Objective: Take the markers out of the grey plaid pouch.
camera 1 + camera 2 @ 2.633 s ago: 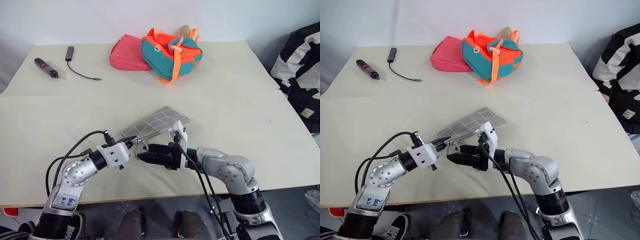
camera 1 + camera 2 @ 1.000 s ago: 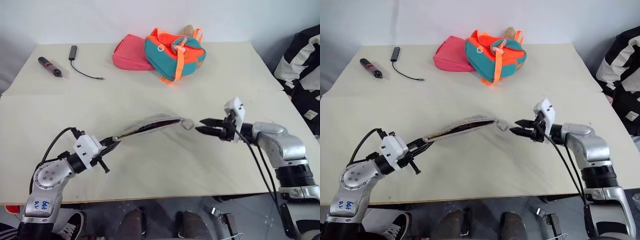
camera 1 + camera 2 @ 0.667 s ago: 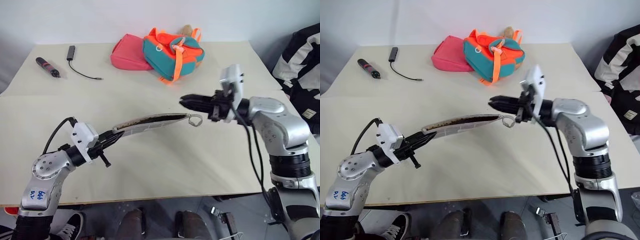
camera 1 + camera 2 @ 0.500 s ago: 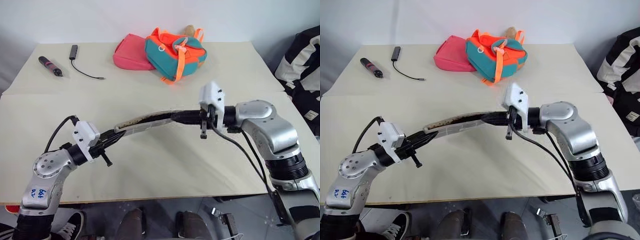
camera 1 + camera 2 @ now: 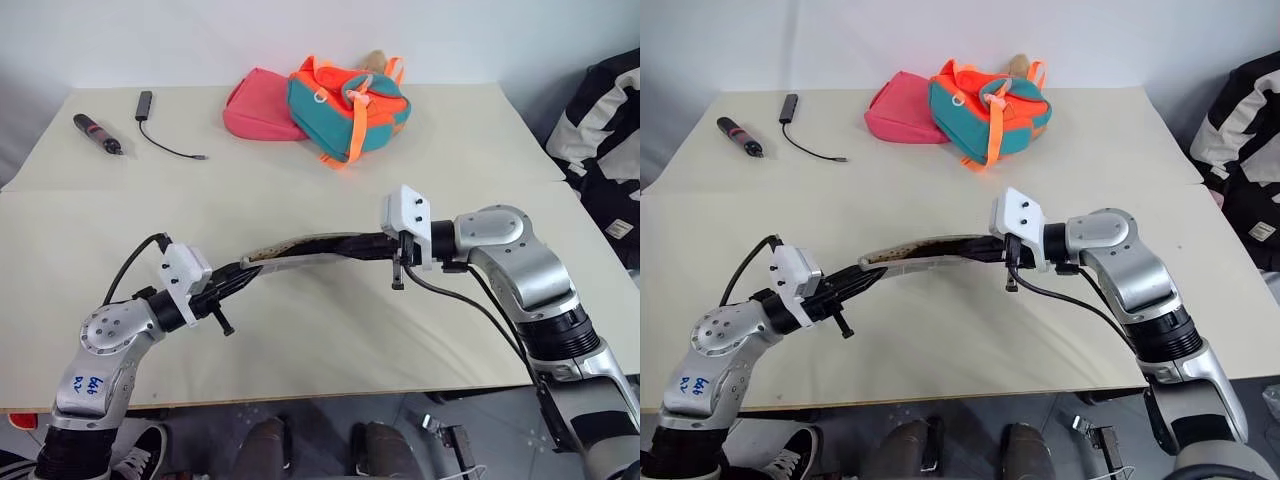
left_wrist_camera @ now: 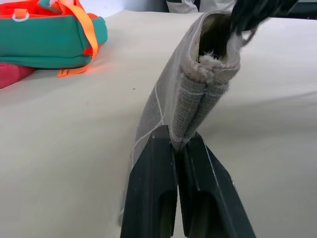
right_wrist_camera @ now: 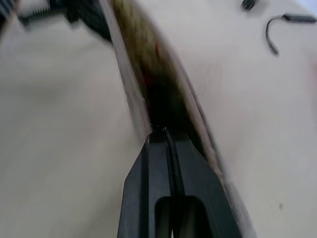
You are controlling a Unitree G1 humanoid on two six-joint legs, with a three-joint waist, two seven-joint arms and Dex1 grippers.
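Sagging between two grips, the grey plaid pouch (image 5: 300,248) hangs above the table (image 5: 300,340): soft, light fabric. Left gripper (image 6: 179,148) is clamped on one end seam; right gripper (image 7: 166,136), fingers pressed together, sits in the open mouth. Markers inside are unresolved (a reddish fleck only). Judgement: pinch a marker's end, since slim barrels likely slip.

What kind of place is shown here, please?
Probably an indoor test area or lab: a plain beige table against a bare pale wall, with loose practice items laid out, such as a teal-orange backpack, a pink pouch and a cable.
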